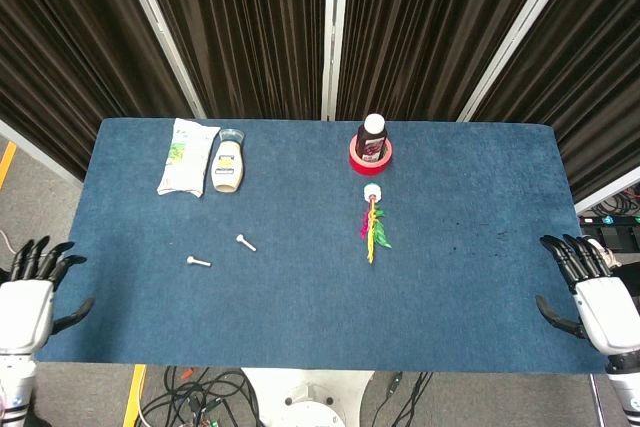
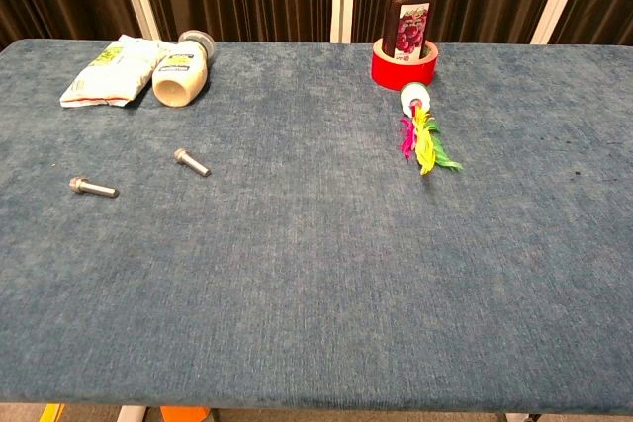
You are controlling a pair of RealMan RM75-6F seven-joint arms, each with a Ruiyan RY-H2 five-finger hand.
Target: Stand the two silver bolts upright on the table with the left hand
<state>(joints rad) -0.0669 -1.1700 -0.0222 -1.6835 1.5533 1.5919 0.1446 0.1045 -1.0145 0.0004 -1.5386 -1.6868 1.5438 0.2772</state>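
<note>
Both silver bolts are lying flat on the blue table [image 1: 470,277], left side: left bolt [image 1: 198,262] sitting nearer, right bolt [image 1: 246,242] just beyond it, apart from each other. Left hand [image 1: 28,299] is hovering off the near-left table edge, fingers spread, holding nothing. Right hand [image 1: 592,294] is doing the same off the near-right edge. Far side: snack packet [image 1: 186,156], mayo bottle [image 1: 228,164] lying down, juice bottle [image 1: 372,137] standing inside red tape roll [image 1: 370,157], feather shuttlecock [image 1: 373,221] in front
</note>
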